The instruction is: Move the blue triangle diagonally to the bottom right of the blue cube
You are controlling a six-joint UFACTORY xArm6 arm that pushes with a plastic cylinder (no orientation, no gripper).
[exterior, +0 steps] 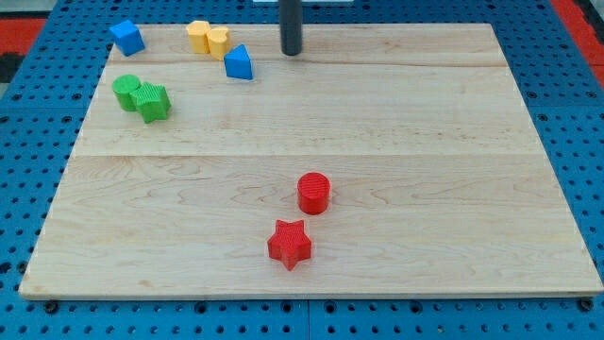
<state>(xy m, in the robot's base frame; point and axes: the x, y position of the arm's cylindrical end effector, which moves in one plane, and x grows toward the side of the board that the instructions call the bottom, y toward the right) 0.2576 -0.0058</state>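
Observation:
The blue triangle (239,63) lies near the view's top, left of centre, just below and right of the yellow blocks. The blue cube (126,38) sits at the board's top left corner. My tip (291,53) is the end of the dark rod coming down from the view's top edge; it stands a short way to the right of the blue triangle, a little above its level, apart from it.
Two yellow blocks (208,39) touch each other between cube and triangle. A green cylinder (126,92) and a green star-like block (153,101) touch at the left. A red cylinder (314,193) and red star (290,245) lie lower centre. The wooden board (425,189) rests on a blue pegboard.

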